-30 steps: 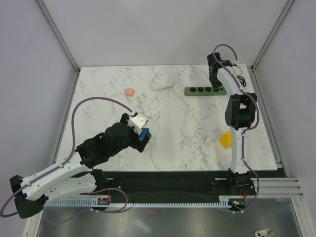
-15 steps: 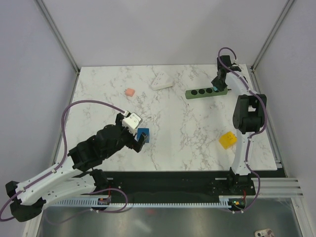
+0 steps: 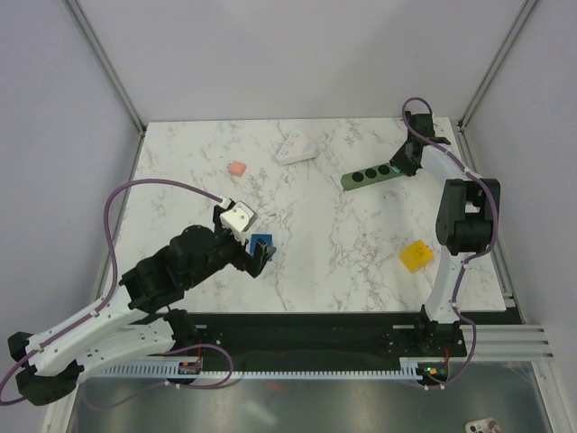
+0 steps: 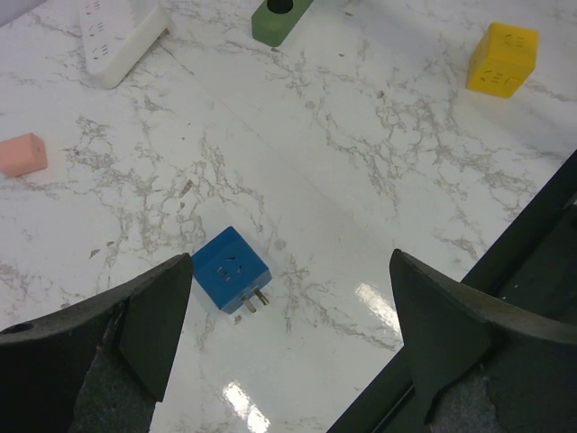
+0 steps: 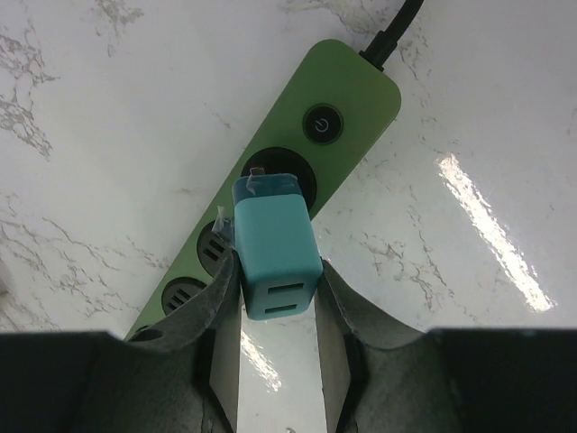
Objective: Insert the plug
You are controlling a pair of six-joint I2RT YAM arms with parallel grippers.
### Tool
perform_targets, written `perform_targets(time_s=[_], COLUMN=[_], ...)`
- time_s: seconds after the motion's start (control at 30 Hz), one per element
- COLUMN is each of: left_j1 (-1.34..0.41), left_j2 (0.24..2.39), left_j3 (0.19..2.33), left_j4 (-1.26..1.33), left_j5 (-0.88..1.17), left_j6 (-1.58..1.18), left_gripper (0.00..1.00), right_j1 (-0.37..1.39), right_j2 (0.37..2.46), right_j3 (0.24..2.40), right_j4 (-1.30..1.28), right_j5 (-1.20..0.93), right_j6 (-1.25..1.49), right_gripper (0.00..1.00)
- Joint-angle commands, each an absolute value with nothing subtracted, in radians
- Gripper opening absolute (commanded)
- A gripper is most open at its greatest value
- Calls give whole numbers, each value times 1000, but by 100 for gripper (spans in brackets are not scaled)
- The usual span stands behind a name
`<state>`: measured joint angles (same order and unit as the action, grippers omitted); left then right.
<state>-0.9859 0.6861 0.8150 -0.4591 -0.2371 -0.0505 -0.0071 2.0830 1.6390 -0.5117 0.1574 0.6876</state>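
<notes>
The bright-blue plug lies on its side on the marble table, its two metal prongs pointing toward the near edge; it also shows in the top view. My left gripper is open and hovers above it, the plug near the left finger. In the top view the left gripper is at the plug. My right gripper is shut on a teal charger block sitting in a socket of the green power strip. The strip lies diagonally at the back right.
A yellow block sits at the right, a pink block at the back left, a white power strip at the back middle. The strip's black cable leads off its switch end. The black front rail borders the table.
The left gripper is still open, and the blue plug still lies on the table under it. The right arm swung right, turning the green strip from level to diagonal.
</notes>
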Motion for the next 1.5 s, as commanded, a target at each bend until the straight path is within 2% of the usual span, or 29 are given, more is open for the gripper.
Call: perform_targets(time_s=[0.0,0.23,0.37,0.53,0.63,0.8,1.0,1.27,1.47], left_j1=[-991,-991,-991,-991,-989,-985,-979,-974,-974], left_j2=[715,764,798,873,928,989,965,942,942], left_j3=[896,930,936,945,960,995,983,933,923], left_j4=[-373,-330,-330,-328,-328,-347,-364,-364,-364], left_j5=[-201,-219,-252,-235,-196,-134,-140,-156,-169], left_j6=[-158,-247,-279,-340,-374,-385,-387,-394,-397], left_gripper=[96,96,96,96,96,96,96,96,96], right_j1=[-44,-5,109,215,215,192,126,17,-24], right_j2=[2093,1954,1873,1749,1688,1681,1831,1983,2066], right_j3=[1497,1300,1184,1063,1042,1182,1454,1630,1686], right_j4=[-844,-798,-762,-770,-796,-913,-1074,-1164,-1187], right_j5=[209,156,141,169,217,264,216,146,87], right_j6=[486,485,506,535,564,658,681,710,704], right_gripper=[0,0,0,0,0,0,0,0,0])
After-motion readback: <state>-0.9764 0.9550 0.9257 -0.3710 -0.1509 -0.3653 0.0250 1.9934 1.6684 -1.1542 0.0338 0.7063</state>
